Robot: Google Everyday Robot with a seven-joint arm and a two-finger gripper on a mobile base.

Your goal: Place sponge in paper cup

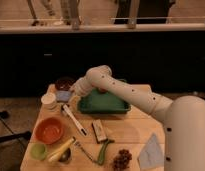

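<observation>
In the camera view, a wooden bench (pixel 133 131) is seen from its near edge, with a dark wall behind the far edge. The white arm (pixel 123 91) is stretched from the right side across the far half of the bench towards the left edge. The gripper (pixel 70 93) is held near the far-left corner, just left of the green tray (pixel 103 105). The sponge (pixel 63 96), a small blue-grey block, is seen at the tip of the gripper, and the jaws are judged to be closed on it, though they are largely hidden by the wrist.

The sponge is held just in front of the maroon bowl (pixel 63 81), which is set close to the far edge. The paper cup (pixel 48 100) is stood by the left edge, just left of the sponge and slightly nearer. The sponge is not seen inside the cup. Whether the two touch cannot be told.

A white-handled tool (pixel 74 119) is laid slantwise in front of the sponge. An orange bowl (pixel 48 130) is placed by the left edge, nearer than the cup. A light green cup (pixel 38 150) and a banana (pixel 60 149) are found at the near-left corner. A small flat bar (pixel 99 131) and a green-handled utensil (pixel 102 151) are laid towards the middle of the near edge. Grapes (pixel 121 160) are set at the near edge, and a folded cloth (pixel 151 152) is laid towards the near-right corner.
</observation>
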